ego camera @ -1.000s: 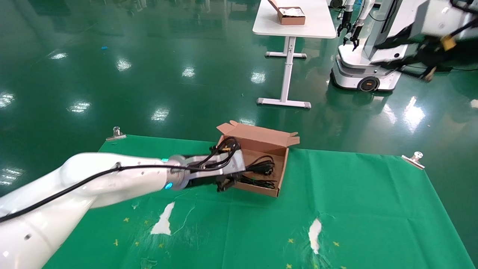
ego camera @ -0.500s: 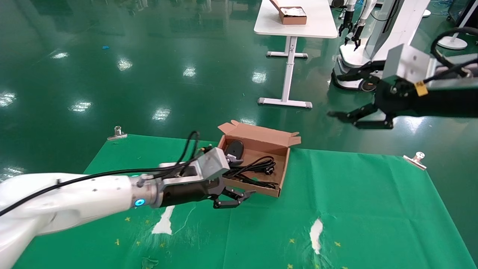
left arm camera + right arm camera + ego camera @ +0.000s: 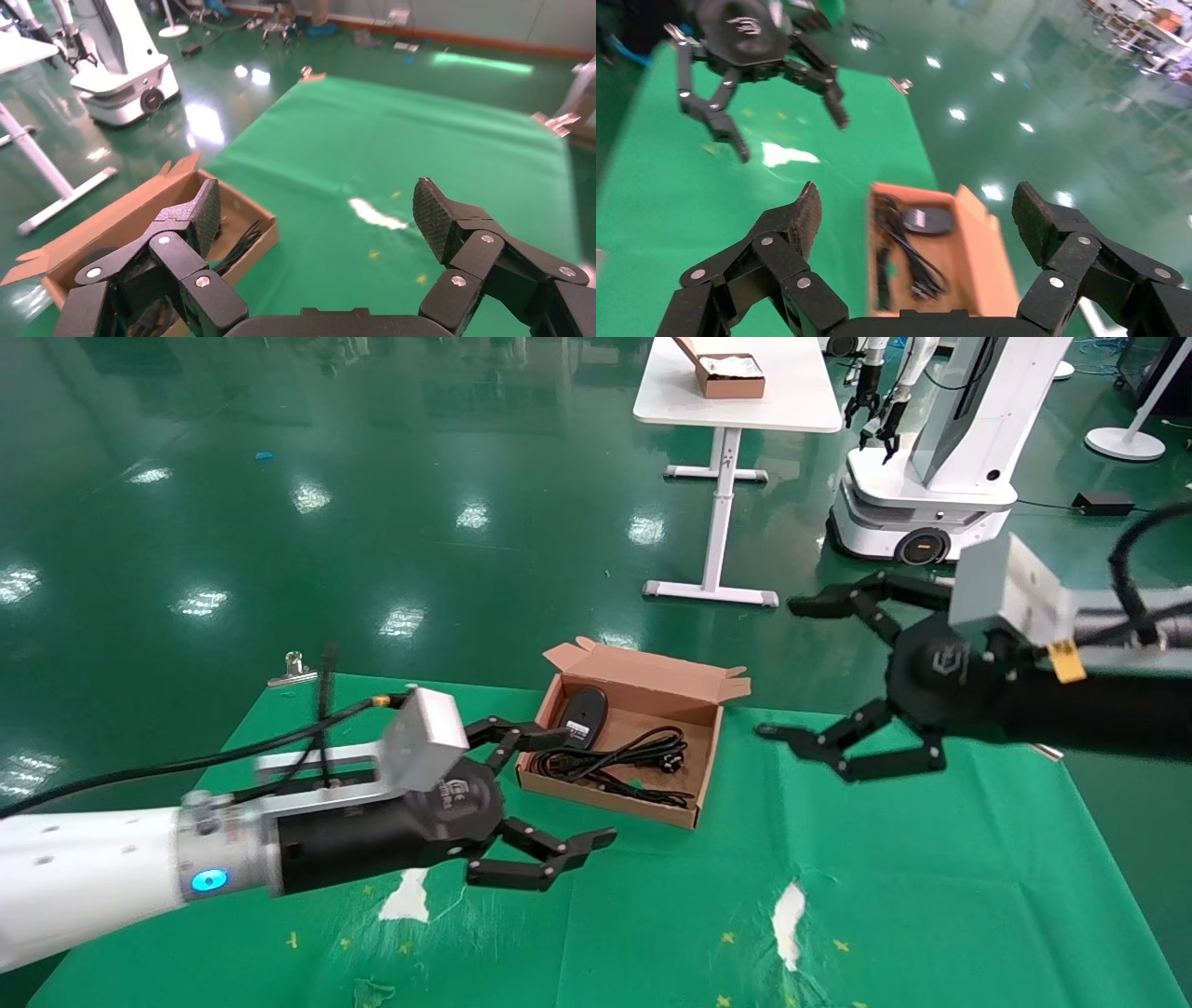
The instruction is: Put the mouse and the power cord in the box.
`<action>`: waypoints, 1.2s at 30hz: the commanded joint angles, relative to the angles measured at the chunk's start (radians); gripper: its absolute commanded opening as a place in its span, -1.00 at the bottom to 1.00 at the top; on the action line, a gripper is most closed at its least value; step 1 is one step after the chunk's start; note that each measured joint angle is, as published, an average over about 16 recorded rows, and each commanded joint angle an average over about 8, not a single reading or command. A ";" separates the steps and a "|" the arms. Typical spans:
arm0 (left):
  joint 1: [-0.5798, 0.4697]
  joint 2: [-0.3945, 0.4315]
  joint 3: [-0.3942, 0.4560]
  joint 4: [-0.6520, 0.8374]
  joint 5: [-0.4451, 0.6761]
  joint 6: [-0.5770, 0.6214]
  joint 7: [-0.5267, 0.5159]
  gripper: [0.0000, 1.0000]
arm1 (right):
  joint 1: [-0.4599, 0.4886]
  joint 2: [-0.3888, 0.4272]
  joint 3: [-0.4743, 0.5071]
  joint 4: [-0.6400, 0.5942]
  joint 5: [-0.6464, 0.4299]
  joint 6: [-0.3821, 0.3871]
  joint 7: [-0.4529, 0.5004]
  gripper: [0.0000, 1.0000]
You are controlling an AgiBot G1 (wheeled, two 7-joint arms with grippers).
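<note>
Reading from left to right: the left gripper (image 3: 563,791) hovers over the green-clothed counter (image 3: 931,896) just beside the box, its jaws spread wide and holding nothing. The shallow brown cardboard box with a hinged flap lid (image 3: 652,686) stands open at mid-counter. Inside it lie the small black oval computer mouse (image 3: 582,712), at the end nearer the left gripper, and the thick black rubbery power cord (image 3: 619,766), loosely coiled with its chunky plug toward the end nearer the right gripper. The right gripper (image 3: 819,668) hangs in the air off the box's other side, jaws likewise released and empty. Both items appear packed (only the lid looks left to shut). The mouse is probably light, hard and smooth, best pinched across its flanks; the cord is limp and springy, best taken at the bunched coil.
</note>
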 commanded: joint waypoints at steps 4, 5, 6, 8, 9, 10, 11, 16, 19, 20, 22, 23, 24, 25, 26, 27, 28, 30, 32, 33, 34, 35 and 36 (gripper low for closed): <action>0.047 -0.064 -0.070 -0.071 -0.051 0.071 -0.044 1.00 | -0.092 0.022 0.037 0.072 0.077 -0.018 0.047 1.00; 0.056 -0.076 -0.084 -0.084 -0.061 0.085 -0.052 1.00 | -0.110 0.026 0.044 0.086 0.092 -0.022 0.056 1.00; 0.066 -0.089 -0.097 -0.098 -0.072 0.099 -0.061 1.00 | -0.128 0.030 0.052 0.101 0.107 -0.026 0.065 1.00; 0.085 -0.114 -0.125 -0.126 -0.092 0.127 -0.078 1.00 | -0.165 0.039 0.067 0.129 0.138 -0.033 0.084 1.00; 0.094 -0.127 -0.139 -0.140 -0.102 0.141 -0.087 1.00 | -0.183 0.043 0.074 0.144 0.154 -0.036 0.093 1.00; 0.103 -0.140 -0.153 -0.154 -0.112 0.155 -0.095 1.00 | -0.201 0.048 0.081 0.158 0.168 -0.040 0.103 1.00; 0.112 -0.152 -0.166 -0.168 -0.122 0.169 -0.103 1.00 | -0.219 0.052 0.089 0.171 0.183 -0.044 0.112 1.00; 0.159 -0.215 -0.235 -0.238 -0.173 0.239 -0.146 1.00 | -0.309 0.073 0.125 0.243 0.260 -0.062 0.158 1.00; 0.187 -0.252 -0.277 -0.279 -0.203 0.281 -0.172 1.00 | -0.363 0.086 0.147 0.285 0.305 -0.072 0.186 1.00; 0.196 -0.265 -0.290 -0.293 -0.213 0.294 -0.180 1.00 | -0.381 0.091 0.154 0.299 0.320 -0.076 0.195 1.00; 0.212 -0.287 -0.314 -0.317 -0.230 0.318 -0.195 1.00 | -0.416 0.099 0.168 0.326 0.349 -0.083 0.212 1.00; 0.218 -0.295 -0.323 -0.326 -0.237 0.328 -0.201 1.00 | -0.428 0.102 0.173 0.336 0.359 -0.085 0.219 1.00; 0.225 -0.304 -0.333 -0.336 -0.244 0.338 -0.206 1.00 | -0.444 0.105 0.180 0.348 0.372 -0.088 0.226 1.00; 0.230 -0.311 -0.341 -0.345 -0.250 0.347 -0.210 1.00 | -0.458 0.109 0.185 0.359 0.384 -0.091 0.233 1.00; 0.234 -0.317 -0.349 -0.352 -0.255 0.354 -0.213 1.00 | -0.471 0.111 0.190 0.369 0.395 -0.094 0.238 1.00; 0.237 -0.322 -0.354 -0.357 -0.258 0.359 -0.214 1.00 | -0.481 0.114 0.194 0.377 0.403 -0.096 0.242 1.00; 0.239 -0.324 -0.357 -0.360 -0.260 0.362 -0.215 1.00 | -0.489 0.115 0.197 0.382 0.410 -0.097 0.244 1.00; 0.241 -0.328 -0.361 -0.365 -0.263 0.367 -0.215 1.00 | -0.498 0.118 0.201 0.389 0.418 -0.099 0.247 1.00; 0.242 -0.329 -0.363 -0.366 -0.264 0.368 -0.216 1.00 | -0.504 0.119 0.204 0.393 0.423 -0.100 0.248 1.00; 0.241 -0.328 -0.362 -0.365 -0.264 0.367 -0.216 1.00 | -0.502 0.119 0.203 0.392 0.422 -0.100 0.247 1.00; 0.241 -0.327 -0.361 -0.364 -0.264 0.366 -0.215 1.00 | -0.500 0.119 0.202 0.390 0.420 -0.099 0.247 1.00; 0.240 -0.326 -0.359 -0.362 -0.263 0.365 -0.215 1.00 | -0.498 0.118 0.202 0.388 0.418 -0.099 0.246 1.00; 0.240 -0.325 -0.358 -0.361 -0.262 0.364 -0.215 1.00 | -0.495 0.118 0.201 0.386 0.417 -0.098 0.245 1.00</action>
